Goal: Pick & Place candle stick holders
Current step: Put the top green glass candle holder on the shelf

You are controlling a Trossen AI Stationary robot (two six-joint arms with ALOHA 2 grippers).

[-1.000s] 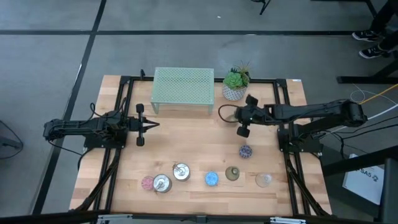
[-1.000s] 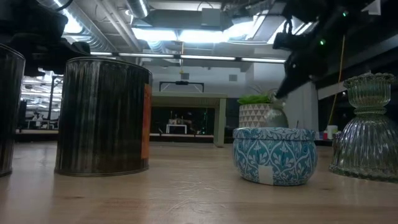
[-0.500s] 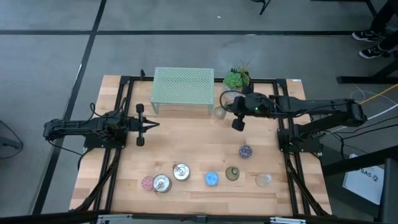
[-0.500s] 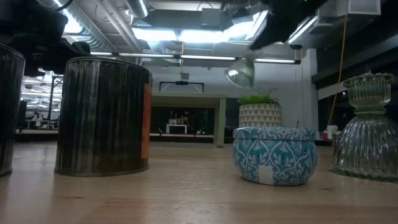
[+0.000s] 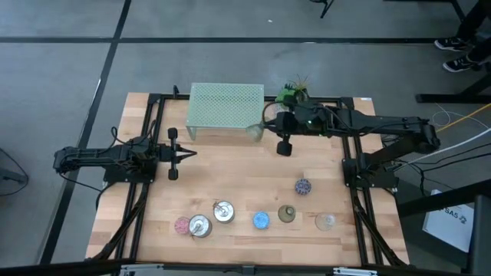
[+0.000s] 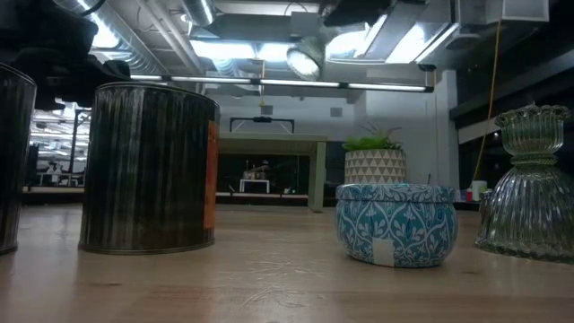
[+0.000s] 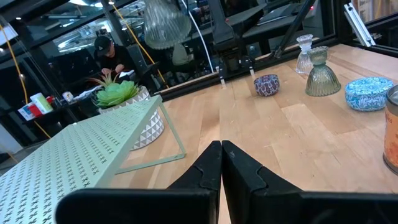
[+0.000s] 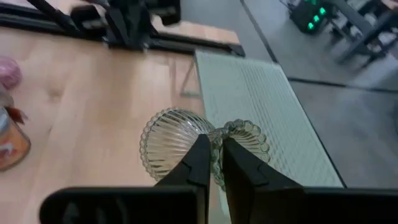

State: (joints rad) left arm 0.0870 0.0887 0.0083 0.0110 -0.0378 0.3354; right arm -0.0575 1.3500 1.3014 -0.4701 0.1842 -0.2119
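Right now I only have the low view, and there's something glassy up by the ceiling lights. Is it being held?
Observer: Yes. The right gripper is shut on the neck of a clear glass holder, which lies sideways in its grip.
Operator: Where over the table is it?
Observer: At the mint mesh stand's right end, by the corner facing the table's middle.
Operator: And the left arm?
Observer: The left gripper waits at the table's left side, shut and empty.

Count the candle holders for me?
8: a row of pink tin, two silver tins, blue tin, olive glass holder, clear glass holder; purple tin apart; ribbed glass holder in the right claw.
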